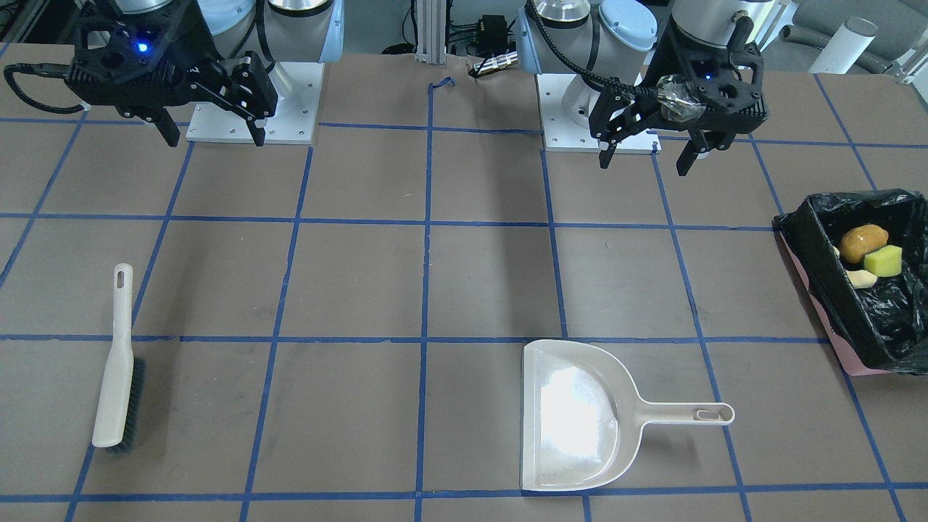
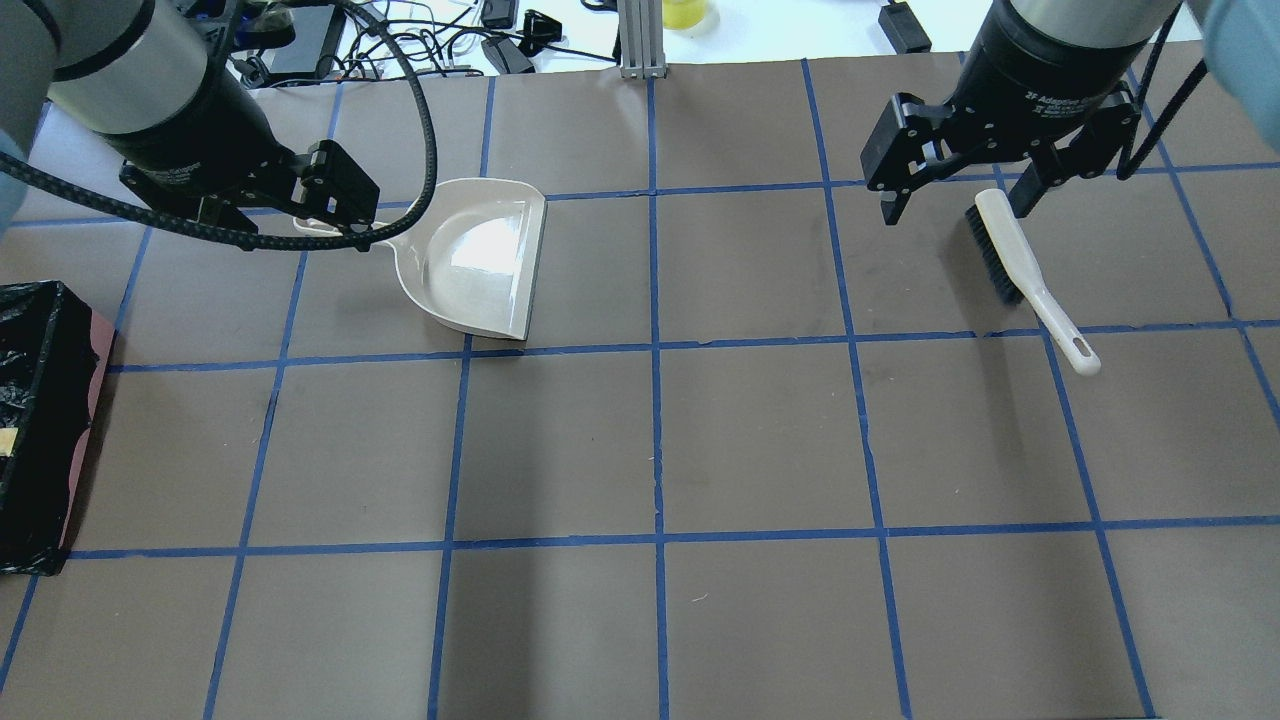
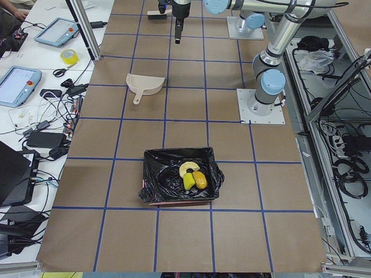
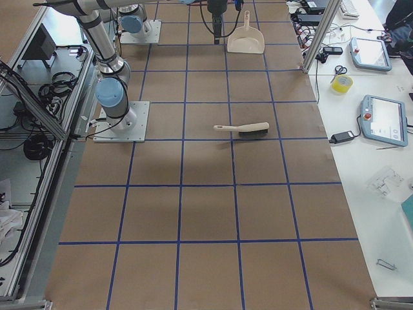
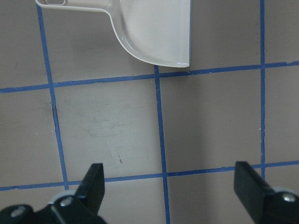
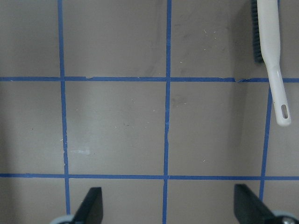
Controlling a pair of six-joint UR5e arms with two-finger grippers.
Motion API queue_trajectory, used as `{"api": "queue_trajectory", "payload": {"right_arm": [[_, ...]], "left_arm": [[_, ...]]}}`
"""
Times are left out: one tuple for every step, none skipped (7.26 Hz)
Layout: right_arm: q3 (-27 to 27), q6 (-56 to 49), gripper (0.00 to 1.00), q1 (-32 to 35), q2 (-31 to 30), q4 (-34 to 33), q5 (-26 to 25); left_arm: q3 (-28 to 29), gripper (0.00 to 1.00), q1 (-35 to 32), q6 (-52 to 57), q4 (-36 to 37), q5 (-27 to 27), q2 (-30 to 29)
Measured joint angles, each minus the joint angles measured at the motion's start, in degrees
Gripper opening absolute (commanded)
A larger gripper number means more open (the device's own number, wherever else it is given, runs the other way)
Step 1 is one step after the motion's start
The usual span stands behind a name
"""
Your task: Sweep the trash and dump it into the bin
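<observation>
The brown table (image 1: 478,283), marked into squares by blue tape, carries everything.

The 2 arms are both drawn back near their bases and raised over the table. The left arm (image 2: 130,80) holds its wrist pointing down. The left gripper (image 1: 645,163) hangs above the surface with its jaws spread wide and nothing between them. The right arm (image 2: 1060,40) has the same pose. The right gripper (image 1: 215,138) also faces down, with its jaws parted and empty.

The bin (image 1: 823,268), pink-sided and lined with a crinkly black bag, sits well apart from the left gripper on its outer side, at the table's end.

The beige dustpan (image 1: 580,417) lies flat on the table out ahead of the left gripper, away from the base. Its handle points toward the bin's end of the table and its open lip points toward the table's middle.

The brush (image 1: 116,362) lies on the table ahead of the right gripper and a little to its outer side, with its bristles turned toward the table's middle.

All 3 pieces of trash rest inside the bin, close together, far from both grippers: the golden-brown lump (image 1: 864,241), the yellow-and-green sponge (image 1: 884,261) just beside it, and the pale crescent (image 1: 863,278) next to the sponge.
</observation>
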Motion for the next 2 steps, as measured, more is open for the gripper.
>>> {"api": "queue_trajectory", "payload": {"right_arm": [[0.0, 0.0, 1.00, 0.0, 0.0, 0.0, 0.0], [0.0, 0.0, 1.00, 0.0, 0.0, 0.0, 0.0]], "left_arm": [[0.0, 1.00, 0.0, 0.1, 0.2, 0.0, 0.0], [0.0, 1.00, 0.0, 0.3, 0.2, 0.0, 0.0]]}}
